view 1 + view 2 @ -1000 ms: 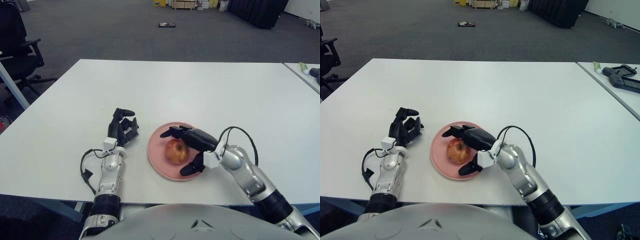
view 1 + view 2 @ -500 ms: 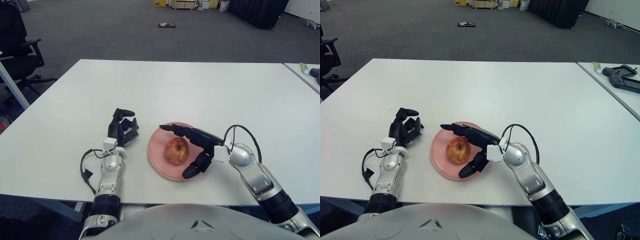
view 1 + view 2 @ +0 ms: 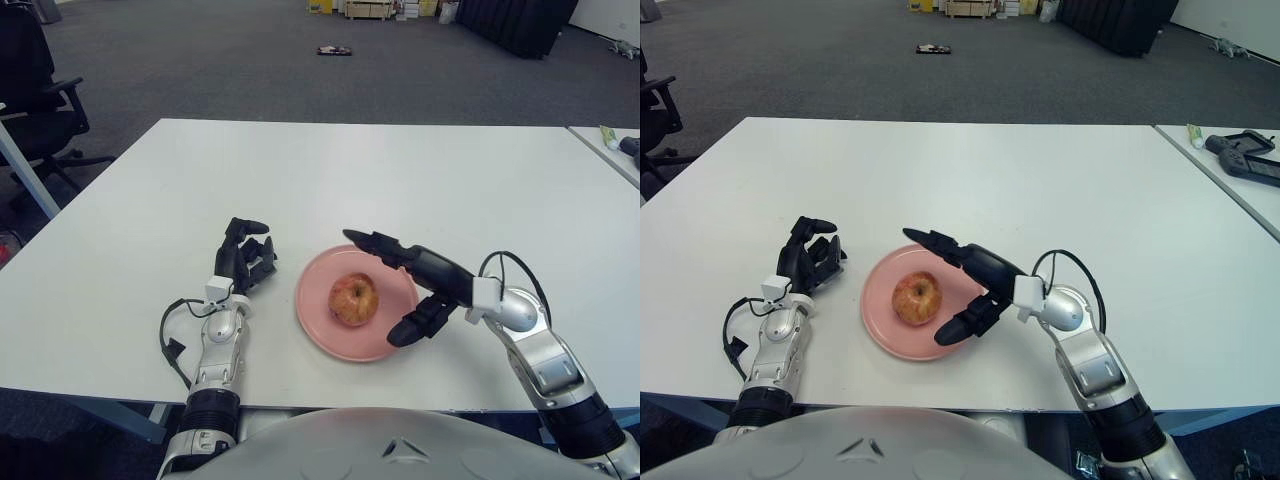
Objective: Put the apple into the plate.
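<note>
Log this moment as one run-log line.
apple: on pink plate | right hand: open, beside apple, not touching | left hand: idle, left of plate

No legible text anywhere, apparently.

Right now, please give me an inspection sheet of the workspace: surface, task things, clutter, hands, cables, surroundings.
Surface: white table, flat.
Job's things: apple sits upright in the pink plate, touched by no hand.
Clutter: nothing seen near the plate; a second table at the right edge bears a dark device and a small tube.
Hands: right hand open, fingers spread, right of the apple and apart from it; left hand left of the plate, fingers curled, holding nothing.
Cables: black loop by the left wrist; black loop over the right wrist.
Surroundings: grey carpet floor, office chair at left, boxes far back.
</note>
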Tool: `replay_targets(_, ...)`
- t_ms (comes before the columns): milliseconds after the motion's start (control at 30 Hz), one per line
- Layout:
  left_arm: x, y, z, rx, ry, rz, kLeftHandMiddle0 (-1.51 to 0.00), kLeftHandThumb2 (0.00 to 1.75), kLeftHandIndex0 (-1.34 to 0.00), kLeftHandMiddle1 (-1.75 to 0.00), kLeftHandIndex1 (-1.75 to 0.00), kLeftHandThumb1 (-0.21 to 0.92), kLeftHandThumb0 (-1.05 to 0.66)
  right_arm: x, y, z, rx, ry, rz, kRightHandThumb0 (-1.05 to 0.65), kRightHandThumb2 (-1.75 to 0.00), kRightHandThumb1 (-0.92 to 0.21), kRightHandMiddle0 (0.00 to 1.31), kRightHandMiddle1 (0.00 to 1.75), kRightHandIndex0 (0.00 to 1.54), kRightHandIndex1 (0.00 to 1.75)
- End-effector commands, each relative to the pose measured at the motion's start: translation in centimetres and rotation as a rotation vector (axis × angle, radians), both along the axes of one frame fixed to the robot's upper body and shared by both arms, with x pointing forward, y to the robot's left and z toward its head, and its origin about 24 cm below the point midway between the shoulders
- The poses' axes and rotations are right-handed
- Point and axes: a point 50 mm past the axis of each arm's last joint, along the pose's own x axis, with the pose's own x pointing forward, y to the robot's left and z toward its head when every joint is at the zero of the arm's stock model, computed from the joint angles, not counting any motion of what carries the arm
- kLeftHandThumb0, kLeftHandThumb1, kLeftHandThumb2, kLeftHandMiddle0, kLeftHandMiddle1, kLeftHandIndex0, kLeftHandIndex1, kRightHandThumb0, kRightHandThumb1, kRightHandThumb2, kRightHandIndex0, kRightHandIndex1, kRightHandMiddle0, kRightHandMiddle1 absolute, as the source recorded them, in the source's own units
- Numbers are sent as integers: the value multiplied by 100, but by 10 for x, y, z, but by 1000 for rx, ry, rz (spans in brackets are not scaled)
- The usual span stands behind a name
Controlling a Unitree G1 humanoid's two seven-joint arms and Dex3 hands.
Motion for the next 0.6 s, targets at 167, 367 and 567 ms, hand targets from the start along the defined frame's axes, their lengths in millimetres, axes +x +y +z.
replay_targets(167,4,0,4,22,-20,-7,-76,101,-42,-175,-175,57,-41,15,-27,-48,71,11,-337,-105,-44,-92,0,0,1,1)
replay_targets(367,3,-1,4,24,-11,-3,-74,101,-42,-175,-175,57,-41,11,-24,-37,132,-184,-599,-76,-64,-87,0,69,17,42)
replay_targets(567,3,-1,4,20,-9,-4,-72,100,-41,-175,-175,58,-40,8,-25,-42,151,-232,-806,-56,-88,-79,7,117,24,79)
